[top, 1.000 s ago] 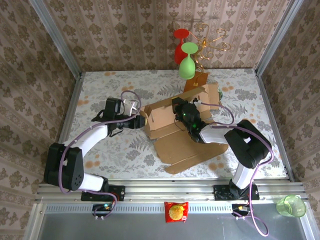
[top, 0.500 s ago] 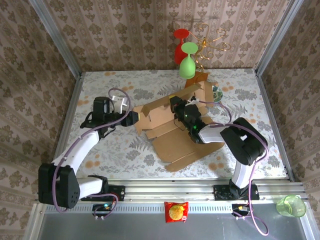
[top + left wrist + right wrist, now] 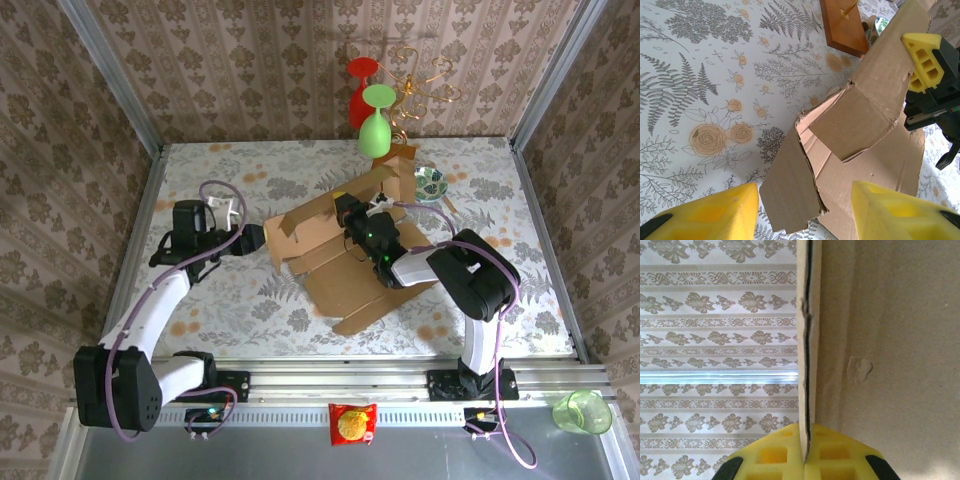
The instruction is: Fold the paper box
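While our right fingers (image 3: 765, 460) pinched the paper box (image 3: 860, 120) wall and our left fingers (image 3: 715, 212) hung spread, we feared a one-sided pull could tear the crease.

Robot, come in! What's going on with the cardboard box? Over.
Left gripper open at the paper box corner. Right gripper shut on its raised wall. Rack base close behind.
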### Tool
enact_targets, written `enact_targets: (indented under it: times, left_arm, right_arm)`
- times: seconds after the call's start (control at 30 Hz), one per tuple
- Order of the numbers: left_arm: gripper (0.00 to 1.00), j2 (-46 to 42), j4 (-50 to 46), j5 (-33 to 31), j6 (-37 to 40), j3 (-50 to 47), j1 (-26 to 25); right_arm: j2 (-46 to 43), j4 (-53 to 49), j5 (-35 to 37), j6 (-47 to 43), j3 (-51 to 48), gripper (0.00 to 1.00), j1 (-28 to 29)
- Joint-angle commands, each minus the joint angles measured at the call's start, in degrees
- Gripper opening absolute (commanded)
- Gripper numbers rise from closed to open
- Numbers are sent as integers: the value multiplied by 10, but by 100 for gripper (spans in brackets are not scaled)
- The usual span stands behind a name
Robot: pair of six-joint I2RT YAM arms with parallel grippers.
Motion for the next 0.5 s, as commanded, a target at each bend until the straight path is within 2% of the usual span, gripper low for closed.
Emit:
enact_targets:
  times: [0.0,0.2,0.47]
  left_arm:
    - [52,-21,-14,-23,-20,11,10]
    - [53,-36,-26,-60,-33,37,13]
    - [53,-51,-39,-63,-37,16,14]
  right_arm:
    - [-15,38,-6,-7,9,0,5]
    - [-1,50,-17,-5,50,0,6]
    - [-1,62,-46,-11,-29,0,-6]
